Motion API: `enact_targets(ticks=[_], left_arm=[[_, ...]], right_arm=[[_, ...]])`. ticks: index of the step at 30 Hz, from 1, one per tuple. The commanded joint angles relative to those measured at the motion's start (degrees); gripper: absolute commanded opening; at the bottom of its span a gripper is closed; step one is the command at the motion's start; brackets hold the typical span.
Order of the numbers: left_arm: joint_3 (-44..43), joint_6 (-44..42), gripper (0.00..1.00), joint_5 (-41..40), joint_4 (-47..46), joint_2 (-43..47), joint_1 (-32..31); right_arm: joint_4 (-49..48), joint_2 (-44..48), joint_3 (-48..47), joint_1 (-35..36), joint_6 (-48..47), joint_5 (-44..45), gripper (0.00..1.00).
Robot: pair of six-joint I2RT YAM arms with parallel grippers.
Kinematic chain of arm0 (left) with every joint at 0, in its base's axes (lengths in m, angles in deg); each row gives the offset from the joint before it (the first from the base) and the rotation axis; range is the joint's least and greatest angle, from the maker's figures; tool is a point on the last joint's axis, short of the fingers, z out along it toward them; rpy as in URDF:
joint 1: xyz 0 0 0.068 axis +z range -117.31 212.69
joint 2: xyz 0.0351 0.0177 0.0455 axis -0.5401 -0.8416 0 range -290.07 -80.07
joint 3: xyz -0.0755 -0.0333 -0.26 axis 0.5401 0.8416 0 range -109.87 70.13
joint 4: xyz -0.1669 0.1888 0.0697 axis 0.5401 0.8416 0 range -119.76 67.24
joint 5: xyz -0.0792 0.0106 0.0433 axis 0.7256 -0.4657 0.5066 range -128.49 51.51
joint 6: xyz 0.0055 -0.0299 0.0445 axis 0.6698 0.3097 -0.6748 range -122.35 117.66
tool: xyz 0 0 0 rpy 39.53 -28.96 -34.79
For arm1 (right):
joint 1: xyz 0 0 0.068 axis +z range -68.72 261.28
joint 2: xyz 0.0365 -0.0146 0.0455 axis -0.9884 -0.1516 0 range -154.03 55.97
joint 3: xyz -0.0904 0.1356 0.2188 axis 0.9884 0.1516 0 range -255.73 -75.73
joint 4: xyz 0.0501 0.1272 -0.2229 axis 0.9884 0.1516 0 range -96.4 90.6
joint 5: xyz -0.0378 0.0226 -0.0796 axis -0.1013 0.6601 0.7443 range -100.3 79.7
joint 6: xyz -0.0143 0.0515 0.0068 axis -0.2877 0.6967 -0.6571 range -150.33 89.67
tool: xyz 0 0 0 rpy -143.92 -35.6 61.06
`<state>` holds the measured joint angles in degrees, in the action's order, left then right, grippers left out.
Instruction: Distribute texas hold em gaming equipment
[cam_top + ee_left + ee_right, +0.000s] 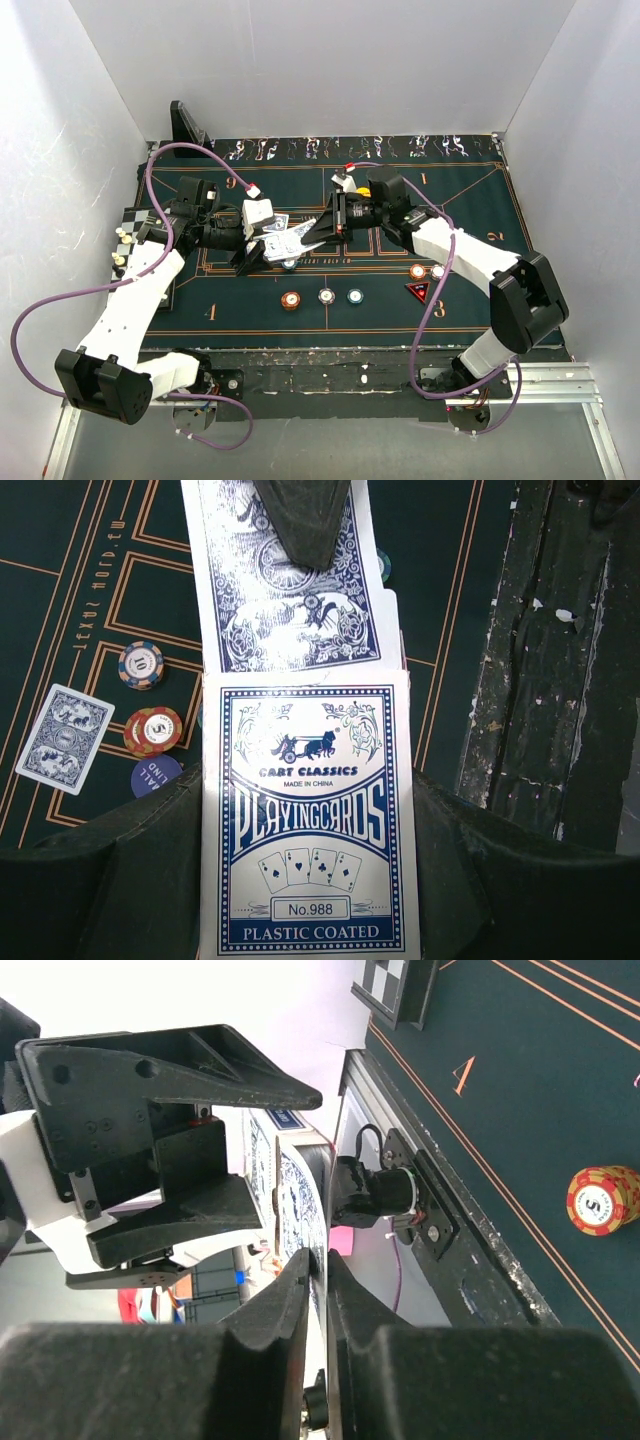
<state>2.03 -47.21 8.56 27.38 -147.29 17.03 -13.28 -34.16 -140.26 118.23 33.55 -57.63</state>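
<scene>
- While both arms meet over the far middle of the mat [250,300], I see the left pincer [308,810] clamped on a blue-and-white card box [305,840], one finger on each long side.
- A blue-backed playing card [270,600] sticks out of the box's open end. The right pincer [320,1260] has its fingers drawn almost together on that card's edge, and one dark fingertip [305,520] lies over the card's back.
- A single card [65,738] lies back up on the mat, apart from the box.
- Just beside that card I can see a blue-and-orange chip [141,664], a red-and-yellow chip [153,730] and a blue disc [155,775], partly hidden by the left pincer's finger.
- From above, three chips sit in a row near the middle of the mat: orange [290,299], white [327,295] and teal [354,295].
- To their right sit two more chips [417,271], with the red triangular marker [418,291] just on their near side.
- A yellow disc [363,190] shows on the far side of the right wrist.
- At the mat's left edge, the chequered board [130,225] lies partly under the left arm.
</scene>
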Motion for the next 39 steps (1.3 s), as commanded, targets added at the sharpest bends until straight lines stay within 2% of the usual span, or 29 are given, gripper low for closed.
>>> enact_targets(ticks=[1, 5, 12, 17, 22, 27, 32, 39], left_arm=[[-2.0, 0.1, 0.0, 1.9, -1.3, 1.3, -0.2], [-2.0, 0.1, 0.0, 1.9, -1.3, 1.3, -0.2], [-1.6, 0.2, 0.0, 1.9, -1.4, 1.4, -0.2], [-1.8, 0.2, 0.0, 1.9, -1.4, 1.6, -0.2], [-2.2, 0.5, 0.0, 2.3, -1.3, 1.3, -0.2], [-2.7, 1.2, 0.0, 2.6, -1.4, 1.1, -0.2], [-3.0, 1.6, 0.0, 3.1, -1.3, 1.2, -0.2], [-3.2, 1.3, 0.0, 3.1, -1.1, 0.8, -0.2]], right_arm=[[-4.5, 3.5, 1.8, -1.5, 1.6, -1.4, 0.14], [-3.9, 5.2, 3.1, -3.5, 1.4, -1.8, 0.1], [-1.5, 7.9, 3.8, -8.7, 0.0, -3.4, 0.08], [5.9, 6.8, 0.4, -15.2, -6.0, -1.1, 0.07], [16.2, -4.0, -9.6, -21.8, -12.7, 5.2, 0.01], [25.3, -17.7, -25.7, -25.2, -18.7, 12.7, 0.01], [24.8, -26.1, -31.6, -26.1, -17.7, 13.6, 0.01], [21.6, -32.2, -32.9, -23.4, -14.5, 12.9, 0.02]])
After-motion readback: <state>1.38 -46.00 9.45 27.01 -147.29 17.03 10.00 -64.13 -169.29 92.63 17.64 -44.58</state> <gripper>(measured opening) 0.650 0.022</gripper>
